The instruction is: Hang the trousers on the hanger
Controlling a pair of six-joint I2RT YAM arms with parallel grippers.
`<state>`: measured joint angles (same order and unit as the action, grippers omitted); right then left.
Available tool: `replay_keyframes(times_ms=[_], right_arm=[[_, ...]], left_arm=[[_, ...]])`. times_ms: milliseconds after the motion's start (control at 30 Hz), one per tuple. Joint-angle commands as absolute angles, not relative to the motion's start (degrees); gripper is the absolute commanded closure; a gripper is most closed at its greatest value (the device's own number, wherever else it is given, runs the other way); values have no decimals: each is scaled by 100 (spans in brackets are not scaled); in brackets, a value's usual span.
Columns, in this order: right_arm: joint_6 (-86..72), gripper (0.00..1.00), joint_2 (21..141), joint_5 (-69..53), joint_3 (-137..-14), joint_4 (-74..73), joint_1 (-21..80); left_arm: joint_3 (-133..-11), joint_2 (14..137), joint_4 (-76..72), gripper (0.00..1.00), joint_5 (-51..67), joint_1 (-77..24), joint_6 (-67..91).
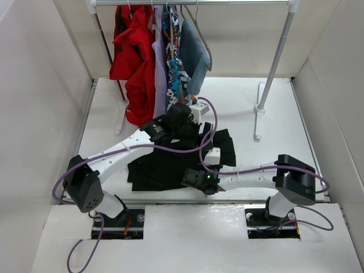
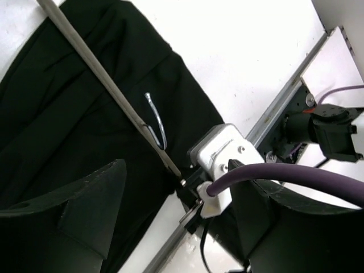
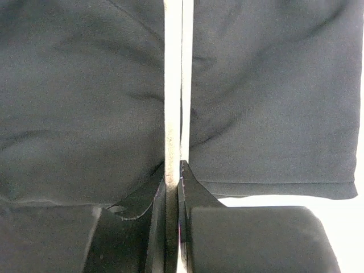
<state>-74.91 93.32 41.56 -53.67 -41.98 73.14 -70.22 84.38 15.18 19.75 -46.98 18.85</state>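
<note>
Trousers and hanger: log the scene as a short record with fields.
trousers: black, lying crumpled on the white table
hanger: thin bar lying across the trousers, wire hook over the fabric
right gripper: shut on the hanger's bar
left gripper: open, above the trousers, holding nothing
rack: at the back, with red, lilac, patterned and blue-grey clothes hanging on it
task status: trousers not yet on the hanger

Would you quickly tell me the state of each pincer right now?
Left pincer: open, holding nothing.
Right pincer: closed on the hanger.
</note>
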Motion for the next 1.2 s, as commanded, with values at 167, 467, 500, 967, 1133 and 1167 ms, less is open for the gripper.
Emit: replay_keyframes(times_ms=[167, 467, 500, 967, 1133, 1167], right_arm=[[-6513, 100, 8606, 3824, -4431, -3078, 7541], [-6083, 100, 8560, 3490, -4184, -3023, 7541], [-6082, 100, 8561, 3489, -4184, -2971, 7541], [-5898, 100, 8500, 3182, -3674, -2065, 7541], [-5766, 100, 8332, 3111, -3621, -2171, 7541], [-5713, 100, 8280, 3033, -3551, -2093, 7541]], left_arm=[[-6576, 7384, 1828, 28, 2451, -4342, 1108], [-5614, 6572, 316, 23, 2691, -4403, 1617], [-5738, 6722, 316, 23, 2594, -4403, 1722], [-4932, 5708, 669, 34, 4436, -4069, -666], [-4570, 5194, 729, 27, 5448, -4069, -1555], [-4431, 5194, 729, 27, 5397, -4069, -1651]])
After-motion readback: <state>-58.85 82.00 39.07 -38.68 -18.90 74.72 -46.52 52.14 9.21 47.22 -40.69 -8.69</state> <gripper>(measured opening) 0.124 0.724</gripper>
